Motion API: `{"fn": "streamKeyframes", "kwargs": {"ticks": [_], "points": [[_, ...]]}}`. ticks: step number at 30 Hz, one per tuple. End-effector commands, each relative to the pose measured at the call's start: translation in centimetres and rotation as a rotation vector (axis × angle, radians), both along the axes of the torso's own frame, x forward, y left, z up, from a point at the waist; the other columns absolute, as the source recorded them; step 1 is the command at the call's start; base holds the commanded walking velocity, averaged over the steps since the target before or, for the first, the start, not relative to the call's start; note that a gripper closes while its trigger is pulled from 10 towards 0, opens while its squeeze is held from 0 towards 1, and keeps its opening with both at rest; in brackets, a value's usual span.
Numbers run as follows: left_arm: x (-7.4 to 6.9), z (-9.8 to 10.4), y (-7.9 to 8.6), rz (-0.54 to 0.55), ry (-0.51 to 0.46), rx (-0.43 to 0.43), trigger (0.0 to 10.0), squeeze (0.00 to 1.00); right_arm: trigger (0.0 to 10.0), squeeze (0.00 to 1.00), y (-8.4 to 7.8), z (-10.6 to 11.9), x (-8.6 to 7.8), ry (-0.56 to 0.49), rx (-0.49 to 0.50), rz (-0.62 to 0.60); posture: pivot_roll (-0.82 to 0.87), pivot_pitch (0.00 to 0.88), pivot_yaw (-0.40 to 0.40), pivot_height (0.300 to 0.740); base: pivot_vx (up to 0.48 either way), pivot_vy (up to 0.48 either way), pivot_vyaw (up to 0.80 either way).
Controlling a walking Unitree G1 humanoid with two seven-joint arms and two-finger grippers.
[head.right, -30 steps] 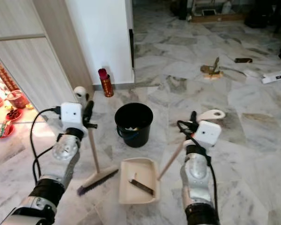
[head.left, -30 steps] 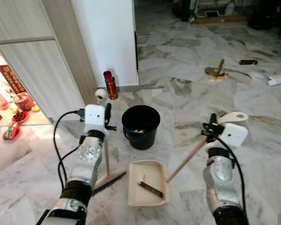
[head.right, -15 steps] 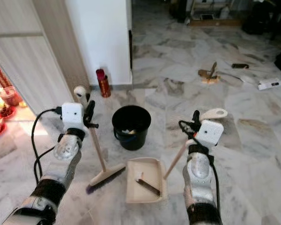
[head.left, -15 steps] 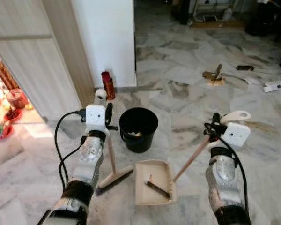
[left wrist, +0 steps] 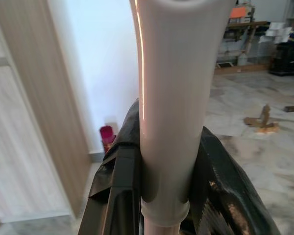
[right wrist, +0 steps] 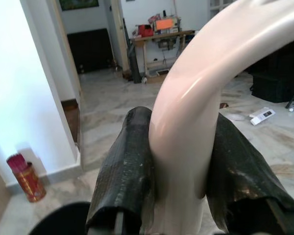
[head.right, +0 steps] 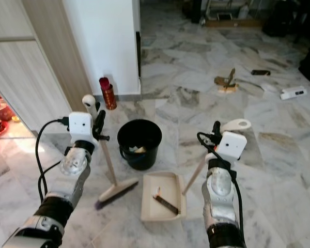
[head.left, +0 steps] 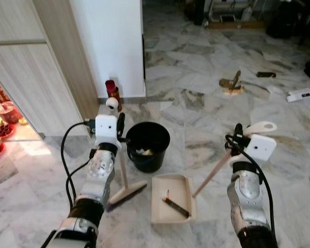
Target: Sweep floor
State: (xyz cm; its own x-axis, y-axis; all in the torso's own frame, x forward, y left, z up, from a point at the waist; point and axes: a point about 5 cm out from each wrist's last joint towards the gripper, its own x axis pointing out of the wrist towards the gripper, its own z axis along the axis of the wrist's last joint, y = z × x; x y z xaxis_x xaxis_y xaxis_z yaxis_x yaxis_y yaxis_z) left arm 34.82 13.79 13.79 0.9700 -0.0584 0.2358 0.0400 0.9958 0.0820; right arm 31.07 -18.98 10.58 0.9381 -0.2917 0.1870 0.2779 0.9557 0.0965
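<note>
The left gripper (head.left: 117, 125) is clamped on the top of the broom (head.left: 125, 190) handle, whose head rests on the marble floor (head.left: 196, 98) below it, just left of the dustpan (head.left: 173, 205). The right gripper (head.left: 236, 135) grips the dustpan's long handle; the pan lies on the floor to its near left, with a dark stick in it. The black bucket (head.left: 146, 145) stands just beyond the pan, between the arms.
</note>
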Motion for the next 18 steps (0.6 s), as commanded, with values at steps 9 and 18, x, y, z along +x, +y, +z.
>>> {"fn": "streamKeyframes", "kwargs": {"ticks": [9,18], "points": [[0.1,0.6,-0.1,0.004,-0.028,-0.002,10.0,0.00,10.0,0.00,-2.7,3.7,-1.1,-0.131,-0.083,-0.276,-0.03,0.018,0.015,0.740,0.000,0.000,0.00],[0.1,0.6,0.0,0.008,-0.031,-0.001,10.0,0.00,10.0,0.00,-1.8,6.4,-1.2,-0.190,-0.113,-0.258,-0.02,0.017,0.013,0.740,0.000,0.000,0.00]]}}
